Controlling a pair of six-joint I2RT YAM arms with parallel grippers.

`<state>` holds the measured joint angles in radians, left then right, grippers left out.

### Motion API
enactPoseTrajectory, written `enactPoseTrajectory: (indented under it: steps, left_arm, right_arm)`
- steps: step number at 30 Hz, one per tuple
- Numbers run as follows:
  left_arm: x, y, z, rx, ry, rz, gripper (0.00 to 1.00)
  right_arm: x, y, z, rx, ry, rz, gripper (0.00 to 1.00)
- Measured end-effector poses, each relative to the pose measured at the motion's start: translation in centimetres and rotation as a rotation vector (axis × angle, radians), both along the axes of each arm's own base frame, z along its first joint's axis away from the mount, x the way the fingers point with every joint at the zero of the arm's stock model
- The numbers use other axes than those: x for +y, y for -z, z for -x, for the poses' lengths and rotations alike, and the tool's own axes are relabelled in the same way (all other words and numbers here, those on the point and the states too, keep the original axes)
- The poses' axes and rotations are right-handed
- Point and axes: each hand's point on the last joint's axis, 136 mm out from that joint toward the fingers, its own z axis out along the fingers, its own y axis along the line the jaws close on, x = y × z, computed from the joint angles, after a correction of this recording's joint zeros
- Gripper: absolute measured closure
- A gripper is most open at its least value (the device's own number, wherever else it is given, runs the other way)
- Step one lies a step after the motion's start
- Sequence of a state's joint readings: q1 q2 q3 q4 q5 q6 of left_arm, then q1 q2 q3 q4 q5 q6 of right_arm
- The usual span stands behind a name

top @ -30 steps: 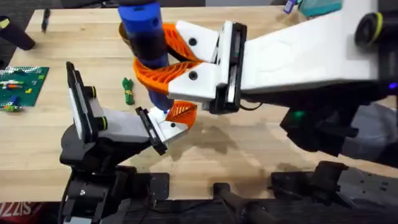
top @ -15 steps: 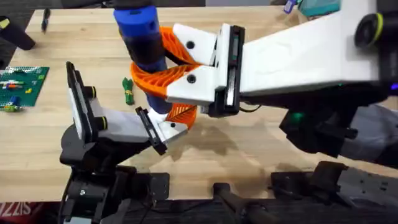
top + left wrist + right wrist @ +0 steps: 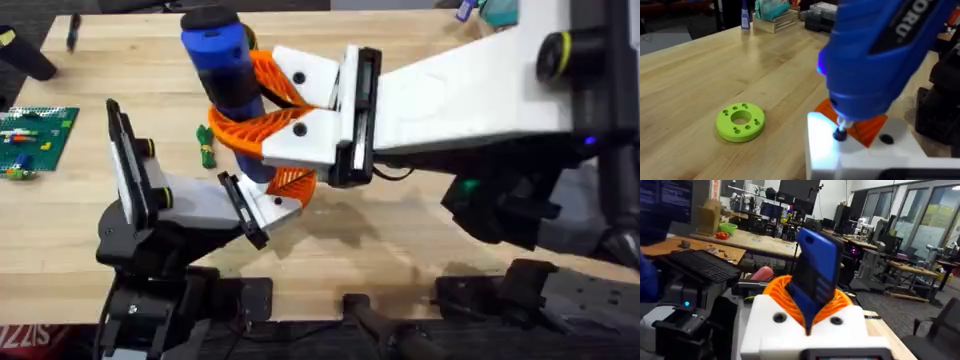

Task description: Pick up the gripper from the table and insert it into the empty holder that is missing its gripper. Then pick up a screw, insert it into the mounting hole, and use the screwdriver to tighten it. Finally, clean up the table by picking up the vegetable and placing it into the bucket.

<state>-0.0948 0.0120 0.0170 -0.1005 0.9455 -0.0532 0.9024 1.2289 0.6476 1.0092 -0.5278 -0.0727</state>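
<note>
The right arm reaches in from the right across the middle of the wooden table (image 3: 420, 240), and its right gripper (image 3: 262, 118) is clamped on the screwdriver (image 3: 222, 62), the orange ribbed fingers (image 3: 250, 130) wrapping the fat blue body from both sides. The screwdriver stands nearly upright, tilted a little to the far left, its dark cap uppermost. In the right wrist view the blue body (image 3: 815, 275) rises between the two orange pads (image 3: 782, 292).

The left arm sits at the near left, its white forearm pointing right toward the middle. At its end is the holder (image 3: 268, 208), with the gripper (image 3: 291, 181) seated on it, directly under the screwdriver. The left wrist view shows the thin metal bit pressing down on a dark screw (image 3: 840, 135) in the white mount, just beside the orange wedge (image 3: 860, 127). Whether the left arm's own jaws are open or closed cannot be told.

The vegetable (image 3: 206, 146) lies on the table just left of the screwdriver. A lime-green disc (image 3: 740, 121) lies flat on the wood, well apart from the mount.
</note>
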Motion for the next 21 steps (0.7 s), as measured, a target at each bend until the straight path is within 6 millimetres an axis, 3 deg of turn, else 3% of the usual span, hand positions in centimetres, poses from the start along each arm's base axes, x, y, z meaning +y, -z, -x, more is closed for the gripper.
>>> enactPoseTrajectory:
  steps: [21]
  left_arm:
    - [0.00,0.01,0.00,0.001,0.000,0.000,0.991]
  right_arm:
    - [0.15,0.62,-0.18,-0.004,0.010,0.026,0.988]
